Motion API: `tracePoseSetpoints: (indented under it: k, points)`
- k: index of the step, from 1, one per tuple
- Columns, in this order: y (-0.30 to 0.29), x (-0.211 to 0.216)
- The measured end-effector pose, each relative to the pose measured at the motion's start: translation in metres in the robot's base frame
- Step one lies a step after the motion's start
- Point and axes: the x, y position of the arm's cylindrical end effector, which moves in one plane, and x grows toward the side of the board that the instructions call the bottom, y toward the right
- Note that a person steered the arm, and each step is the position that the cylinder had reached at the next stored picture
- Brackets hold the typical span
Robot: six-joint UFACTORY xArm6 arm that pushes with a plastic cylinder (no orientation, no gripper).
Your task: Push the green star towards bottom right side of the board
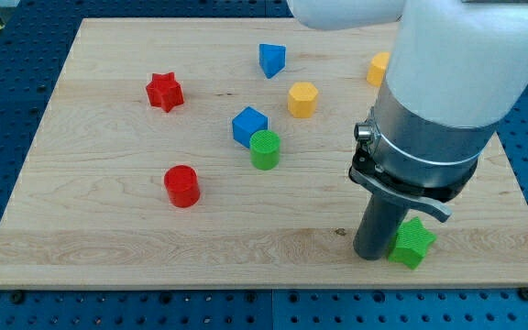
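The green star (413, 244) lies near the board's bottom right, close to the bottom edge. My tip (370, 255) stands on the board right against the star's left side, touching or nearly so. The arm's big white and grey body (447, 82) rises above it and hides part of the board's right side.
On the wooden board (108, 238): a red star (164, 92), a red cylinder (181, 186), a blue cube (249, 125) next to a green cylinder (265, 149), a blue block (271, 60), a yellow hexagonal block (302, 99), and a yellow block (378, 69) partly behind the arm.
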Motion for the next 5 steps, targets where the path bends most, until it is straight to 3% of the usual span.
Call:
tracePoseSetpoints:
  k: [5]
  points:
    - [0.05, 0.006]
